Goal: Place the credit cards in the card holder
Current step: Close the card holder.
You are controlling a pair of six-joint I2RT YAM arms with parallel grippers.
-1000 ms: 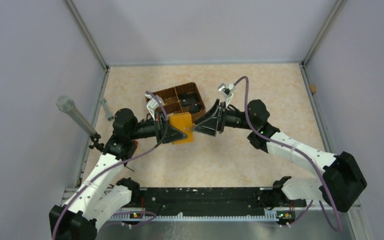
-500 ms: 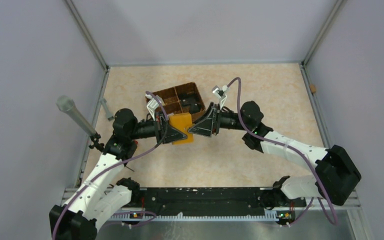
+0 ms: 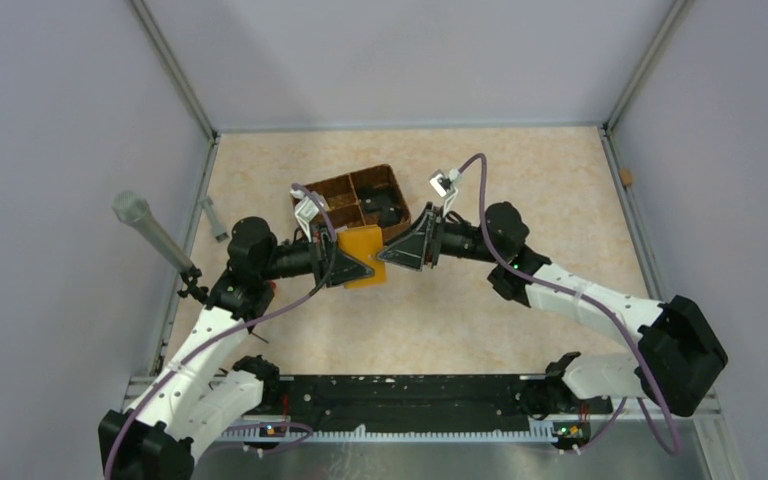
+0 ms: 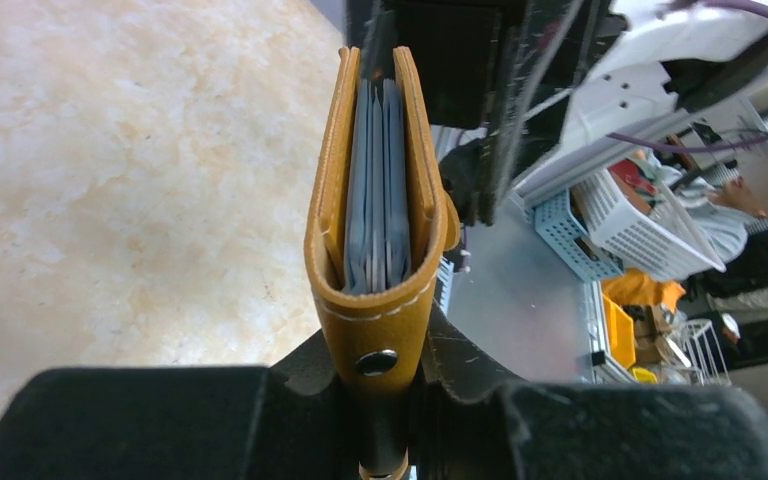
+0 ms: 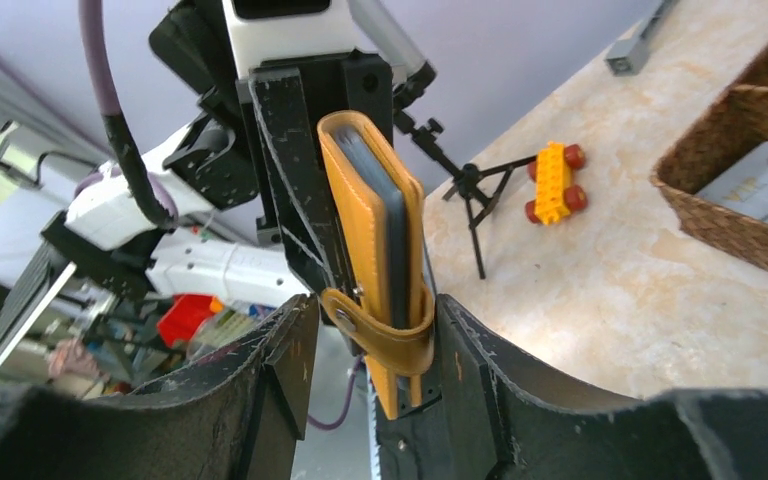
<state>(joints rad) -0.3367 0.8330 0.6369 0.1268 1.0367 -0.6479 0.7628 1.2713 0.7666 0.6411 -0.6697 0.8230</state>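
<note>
the wallet [image 3: 365, 256] is held on edge above the table beside the basket [image 3: 340, 178], clamped at one end by the left gripper [image 4: 378, 375], likely so the grey cards [image 4: 375, 200] inside can be squared. the right gripper [image 5: 375, 340] is levelled opposite, with its jaws set partly apart astride the other end; whether the wallet is squeezed cannot be told.

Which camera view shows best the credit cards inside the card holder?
The left wrist view: it looks straight into the card holder, where the grey credit cards stand between its covers. The right wrist view shows only their grey edge. The top view shows just the orange cover, no cards.
</note>
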